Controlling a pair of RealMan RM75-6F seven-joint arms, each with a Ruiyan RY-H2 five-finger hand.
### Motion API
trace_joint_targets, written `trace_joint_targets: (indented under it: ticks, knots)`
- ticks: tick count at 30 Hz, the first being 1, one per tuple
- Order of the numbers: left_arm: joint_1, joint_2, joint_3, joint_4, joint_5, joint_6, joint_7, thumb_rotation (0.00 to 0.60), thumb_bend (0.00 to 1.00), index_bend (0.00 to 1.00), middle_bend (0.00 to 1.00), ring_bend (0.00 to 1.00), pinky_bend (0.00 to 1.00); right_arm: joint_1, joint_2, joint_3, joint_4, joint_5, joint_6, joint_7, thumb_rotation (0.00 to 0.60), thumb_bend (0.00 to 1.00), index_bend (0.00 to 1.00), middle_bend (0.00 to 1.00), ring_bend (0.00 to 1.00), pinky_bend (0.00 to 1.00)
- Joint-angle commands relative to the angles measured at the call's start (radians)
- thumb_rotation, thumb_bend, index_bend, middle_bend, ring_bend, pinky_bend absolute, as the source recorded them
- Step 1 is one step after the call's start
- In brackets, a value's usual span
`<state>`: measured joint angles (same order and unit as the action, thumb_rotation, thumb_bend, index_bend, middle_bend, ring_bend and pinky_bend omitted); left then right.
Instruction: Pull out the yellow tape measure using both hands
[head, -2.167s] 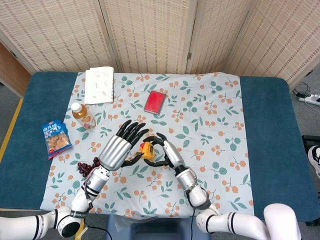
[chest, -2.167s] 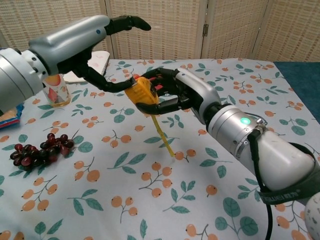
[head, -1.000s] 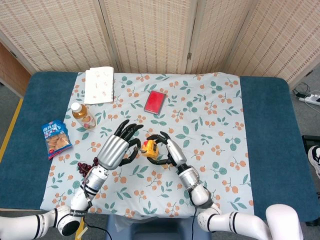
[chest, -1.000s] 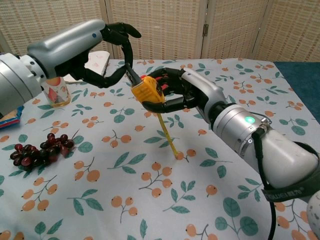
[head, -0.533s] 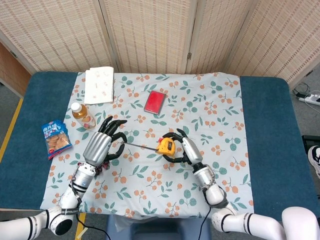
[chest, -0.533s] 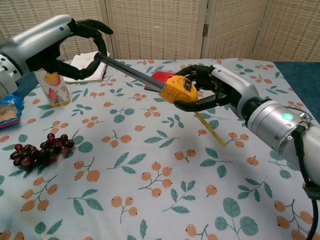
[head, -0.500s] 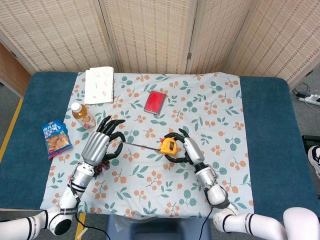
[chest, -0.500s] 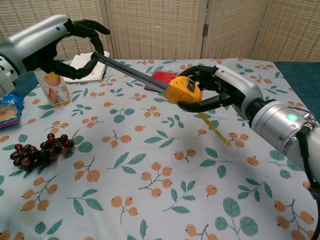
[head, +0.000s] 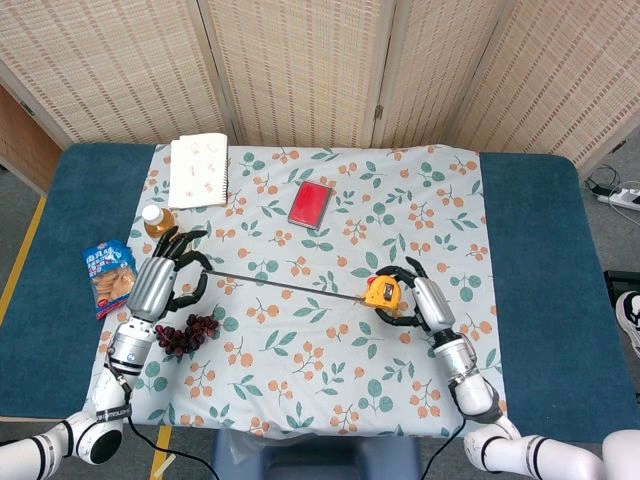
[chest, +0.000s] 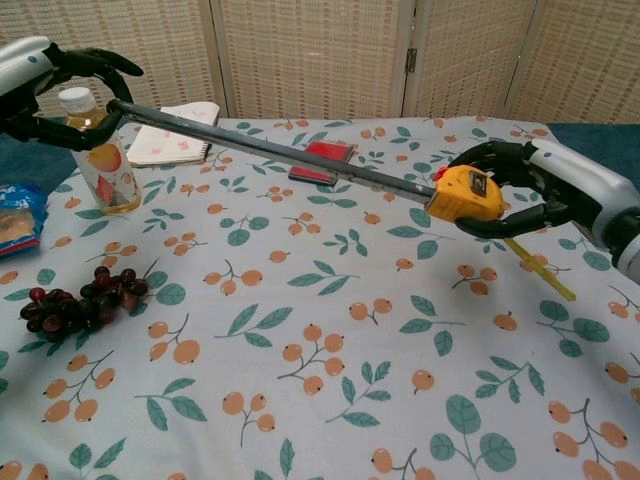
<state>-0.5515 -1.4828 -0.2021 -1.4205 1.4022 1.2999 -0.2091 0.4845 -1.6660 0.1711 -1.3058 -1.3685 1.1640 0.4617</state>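
Note:
My right hand (head: 418, 299) (chest: 545, 195) grips the yellow tape measure case (head: 381, 292) (chest: 462, 193) above the floral cloth, right of centre. A long dark blade (head: 285, 284) (chest: 270, 148) runs from the case leftward to my left hand (head: 160, 280) (chest: 45, 88), which pinches its end near the bottle. The blade hangs stretched in the air between both hands. A yellow strap (chest: 540, 267) dangles below the case.
A drink bottle (head: 155, 220) (chest: 98, 150) stands just behind my left hand. Dark grapes (head: 185, 334) (chest: 75, 302) lie below it, a snack bag (head: 108, 275) at the left edge. A notebook (head: 198, 169) and a red box (head: 310, 203) lie further back.
Both hands have moved apart, the left one left, the right one right with the case. The drawn-out blade has grown much longer.

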Motion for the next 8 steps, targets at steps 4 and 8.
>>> trace_joint_targets:
  ticks: [4,8]
  knots:
    - [0.015,0.002,0.001,0.08,-0.008,-0.016,-0.088,0.6,0.57,0.51,0.21,0.18,0.0,-0.045,0.055,-0.024,0.013,-0.004,0.018,0.031,0.6,0.33,0.61,0.51,0.37,0.0]
    - [0.018,0.006,0.002,0.099,-0.007,-0.022,-0.106,0.6,0.58,0.51,0.21,0.18,0.0,-0.06,0.069,-0.028,0.019,-0.004,0.021,0.049,0.6,0.33,0.61,0.51,0.37,0.0]
